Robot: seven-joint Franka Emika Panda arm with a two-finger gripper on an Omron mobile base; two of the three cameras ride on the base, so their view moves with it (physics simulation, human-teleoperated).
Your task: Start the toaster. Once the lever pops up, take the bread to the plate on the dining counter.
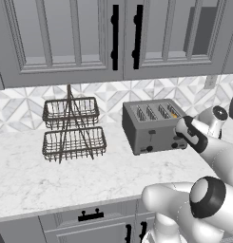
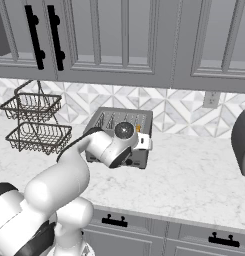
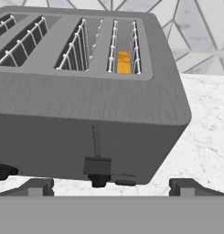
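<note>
The dark grey toaster point(image 1: 151, 127) point(image 2: 110, 119) stands on the marble worktop against the tiled wall. The golden bread point(image 3: 124, 61) point(image 1: 174, 113) sits deep in its rightmost slot. On the toaster's point(image 3: 86, 114) long face a lever point(image 3: 97, 164) sits at the low end of its vertical track, with black knobs beside it. My gripper point(image 3: 112, 185) is open, level with the toaster's base just in front of that face. Its fingertips point(image 3: 38, 186) stand wide apart on either side of the lever and hold nothing. The hand point(image 1: 190, 134) point(image 2: 143, 142) hovers at the toaster's right end. The plate and the dining counter are out of view.
A two-tier wire basket point(image 1: 72, 128) point(image 2: 36, 125) stands left of the toaster. A dark appliance point(image 2: 242, 142) sits at the far right, below a wall outlet point(image 2: 210, 99). Grey cabinets hang above. Bare marble worktop point(image 1: 65, 175) lies in front.
</note>
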